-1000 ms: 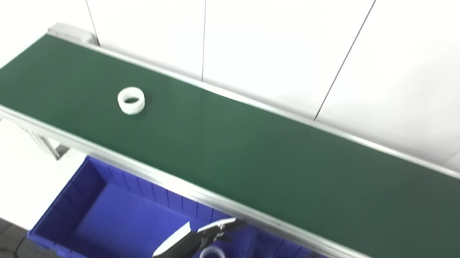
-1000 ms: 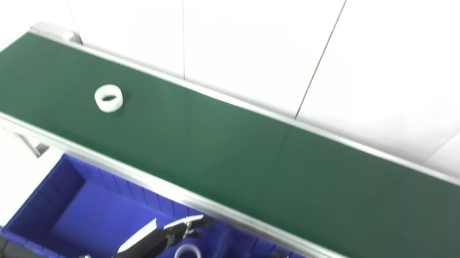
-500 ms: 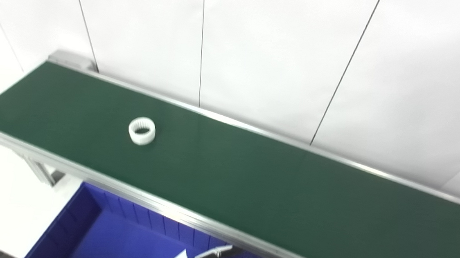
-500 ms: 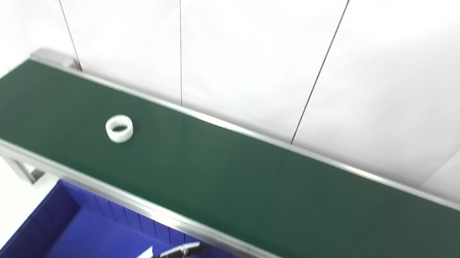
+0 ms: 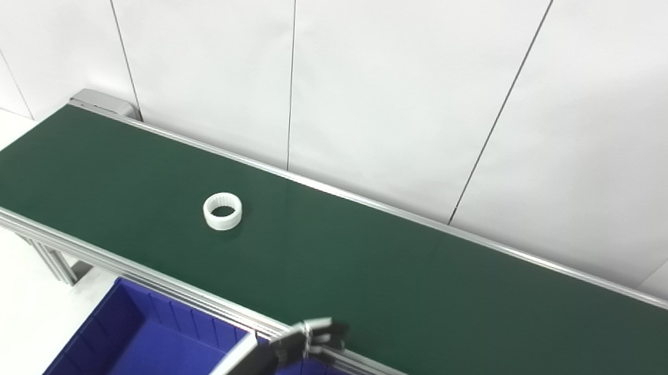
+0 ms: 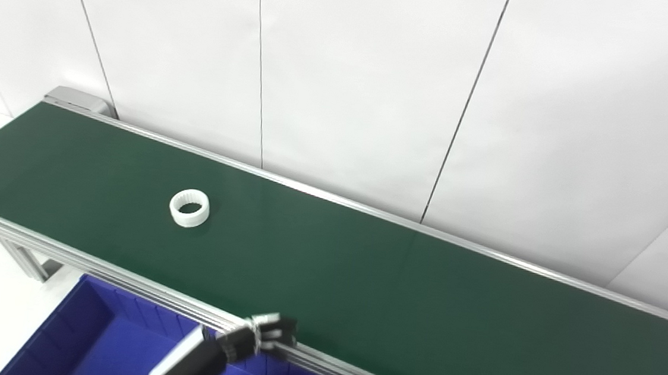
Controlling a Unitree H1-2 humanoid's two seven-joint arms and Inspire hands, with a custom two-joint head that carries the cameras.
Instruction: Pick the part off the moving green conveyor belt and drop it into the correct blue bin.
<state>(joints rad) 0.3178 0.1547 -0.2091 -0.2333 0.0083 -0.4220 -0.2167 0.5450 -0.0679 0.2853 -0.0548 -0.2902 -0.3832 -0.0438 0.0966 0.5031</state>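
A white ring-shaped part with a toothed inner wall (image 5: pixel 222 211) lies flat on the green conveyor belt (image 5: pixel 421 290), left of the belt's middle. My left hand (image 5: pixel 306 345) reaches up from the bottom edge. Its fingertips (image 6: pixel 275 328) are at the belt's near metal rail, well to the right of the ring and nearer to me. It holds nothing and its fingers are stretched out. Only the fingers and part of the forearm show. My right hand is out of the picture.
A blue bin (image 5: pixel 137 339) sits below the belt's near rail at the bottom left, with its inside mostly cut off by the frame edge. A white panelled wall (image 5: pixel 378 83) runs behind the belt. The belt's left end (image 5: pixel 99 101) has a grey metal cap.
The camera has tilted up, so the ring lying in a bin and my right hand left the view. The ring on the belt moved right. My left hand rose to the rail.
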